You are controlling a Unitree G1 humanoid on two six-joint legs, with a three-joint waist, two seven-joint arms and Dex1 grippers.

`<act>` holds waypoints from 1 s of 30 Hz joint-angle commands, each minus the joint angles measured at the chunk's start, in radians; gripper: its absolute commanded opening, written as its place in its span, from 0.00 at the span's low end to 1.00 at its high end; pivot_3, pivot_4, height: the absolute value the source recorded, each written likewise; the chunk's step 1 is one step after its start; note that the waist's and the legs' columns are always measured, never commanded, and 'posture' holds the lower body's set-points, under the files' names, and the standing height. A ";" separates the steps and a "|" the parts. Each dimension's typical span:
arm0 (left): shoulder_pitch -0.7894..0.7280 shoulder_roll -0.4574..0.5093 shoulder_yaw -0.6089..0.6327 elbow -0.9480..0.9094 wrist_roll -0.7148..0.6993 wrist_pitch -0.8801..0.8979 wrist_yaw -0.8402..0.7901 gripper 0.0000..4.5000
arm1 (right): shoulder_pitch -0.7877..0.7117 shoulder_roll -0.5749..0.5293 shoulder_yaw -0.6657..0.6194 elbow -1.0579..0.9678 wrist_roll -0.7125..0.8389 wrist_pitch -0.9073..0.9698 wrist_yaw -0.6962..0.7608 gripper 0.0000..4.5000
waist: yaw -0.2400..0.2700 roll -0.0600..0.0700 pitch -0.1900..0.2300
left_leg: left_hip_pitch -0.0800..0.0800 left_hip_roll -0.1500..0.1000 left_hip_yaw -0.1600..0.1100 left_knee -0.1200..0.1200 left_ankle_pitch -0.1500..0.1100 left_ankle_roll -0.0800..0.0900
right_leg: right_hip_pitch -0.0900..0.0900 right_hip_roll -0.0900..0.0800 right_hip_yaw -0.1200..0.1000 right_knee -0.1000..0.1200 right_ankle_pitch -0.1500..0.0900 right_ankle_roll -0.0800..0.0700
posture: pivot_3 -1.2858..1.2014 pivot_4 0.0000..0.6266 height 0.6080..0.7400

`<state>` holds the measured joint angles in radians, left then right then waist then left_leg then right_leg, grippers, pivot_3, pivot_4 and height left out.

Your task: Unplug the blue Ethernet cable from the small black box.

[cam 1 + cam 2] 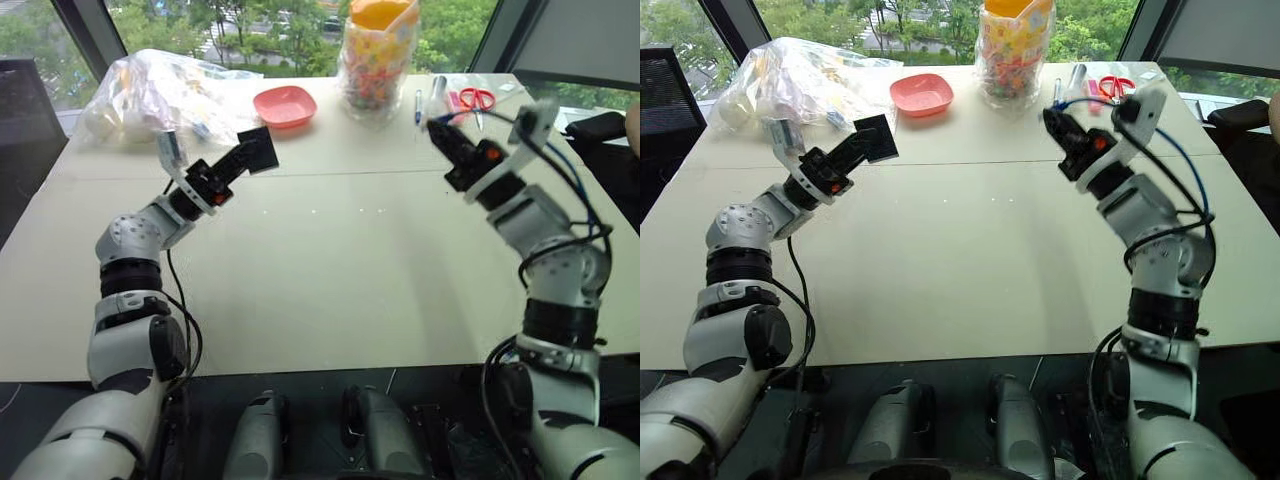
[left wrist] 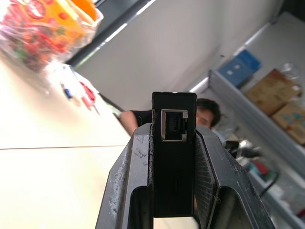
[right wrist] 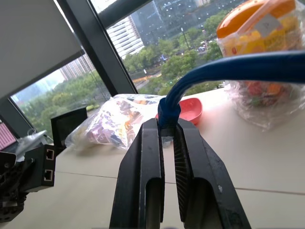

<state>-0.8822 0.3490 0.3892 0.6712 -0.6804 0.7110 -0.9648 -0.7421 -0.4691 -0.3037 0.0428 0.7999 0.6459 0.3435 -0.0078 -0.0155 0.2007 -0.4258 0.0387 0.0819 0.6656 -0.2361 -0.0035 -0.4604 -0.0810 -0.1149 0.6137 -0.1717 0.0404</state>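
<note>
My left gripper point(image 1: 245, 156) is shut on the small black box point(image 1: 259, 149) and holds it above the table's left side. In the left wrist view the box point(image 2: 174, 162) stands clamped between the fingers point(image 2: 136, 162), and its port point(image 2: 174, 125) is empty. My right gripper point(image 1: 437, 129) is raised over the table's right side, well apart from the box. It is shut on the end of the blue Ethernet cable point(image 3: 238, 67), which arcs away from the fingertips. The clear plug is hidden between the fingers point(image 3: 147, 157). The cable point(image 1: 1188, 165) trails back along my right arm.
At the back of the beige table point(image 1: 330, 260) lie a clear bag of small items point(image 1: 150, 90), a pink bowl point(image 1: 285, 105), a bagged jar of colourful sweets with an orange lid point(image 1: 378, 55), pens point(image 1: 418, 105) and red scissors point(image 1: 478, 97). A person point(image 2: 207, 112) shows behind the box.
</note>
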 commanded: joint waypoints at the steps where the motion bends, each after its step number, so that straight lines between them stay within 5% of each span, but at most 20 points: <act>1: 0.051 -0.050 -0.132 -0.163 0.149 -0.201 0.078 0.11 | -0.084 -0.066 0.045 0.249 -0.167 -0.089 0.033 0.01 | -0.001 -0.001 0.000 | 0.000 0.000 0.000 0.000 0.000 0.000 | 0.000 0.000 0.000 0.000 0.000 0.000 | 0.52 0.24 1.00; 7: 0.138 -0.149 -0.287 -0.305 0.296 -0.441 0.135 0.11 | -0.253 -0.041 0.066 0.850 -0.339 -0.247 0.052 0.01 | -0.003 -0.001 0.000 | -0.001 -0.002 0.005 0.000 0.000 0.001 | -0.001 -0.001 0.001 0.000 0.002 -0.004 | 0.52 0.24 1.00; 11: 0.147 -0.201 -0.338 -0.293 0.316 -0.505 0.127 0.11 | -0.302 -0.013 0.081 1.049 -0.432 -0.384 0.040 0.01 | -0.007 0.000 0.000 | 0.000 -0.002 0.006 -0.001 0.000 0.001 | -0.001 0.000 0.001 0.000 0.002 -0.003 | 0.52 0.24 1.00; 17: 0.089 -0.251 -0.387 -0.157 0.364 -0.622 0.108 0.11 | -0.329 -0.002 0.053 1.113 -0.464 -0.457 0.055 0.63 | -0.006 0.000 0.000 | 0.000 -0.002 0.006 0.000 0.000 0.001 | -0.001 0.000 0.001 0.001 0.001 0.001 | 0.52 0.24 1.00; 20: 0.046 -0.266 -0.395 -0.069 0.390 -0.689 0.099 0.11 | -0.292 0.000 0.070 1.040 -0.484 -0.437 0.080 0.96 | -0.005 0.000 0.000 | 0.000 -0.002 0.005 0.000 0.000 0.001 | -0.001 0.000 0.001 0.001 0.001 0.001 | 0.52 0.24 1.00; 21: 0.024 -0.274 -0.399 -0.022 0.406 -0.727 0.102 0.11 | -0.248 0.004 0.084 0.953 -0.483 -0.397 0.098 0.99 | -0.004 0.000 0.000 | 0.000 -0.002 0.005 0.000 0.000 0.001 | -0.001 0.000 0.001 0.001 0.001 0.001 | 0.52 0.24 1.00; 26: -0.092 -0.323 -0.393 0.248 0.478 -0.913 0.169 0.11 | 0.113 0.066 0.083 0.208 -0.344 -0.077 0.035 0.99 | 0.012 0.000 0.000 | -0.001 -0.002 0.003 0.000 -0.001 0.002 | -0.001 -0.001 0.001 0.000 0.000 0.002 | 0.52 0.24 1.00; 30: -0.157 -0.350 -0.408 0.427 0.554 -1.038 0.241 0.11 | 0.286 0.104 0.066 -0.147 -0.280 0.078 -0.055 0.99 | 0.016 0.000 0.000 | -0.002 -0.001 0.002 0.000 -0.002 0.003 | -0.002 -0.002 0.001 -0.001 -0.001 0.003 | 0.52 0.24 1.00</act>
<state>-1.0041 0.0042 -0.0160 1.0642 -0.1566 -0.2670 -0.7507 -0.4467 -0.3595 -0.2091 0.0424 0.4902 0.6912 0.3184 0.0086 -0.0157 0.2004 -0.4275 0.0372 0.0834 0.6656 -0.2380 -0.0001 -0.4625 -0.0827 -0.1140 0.6131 -0.1723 0.0432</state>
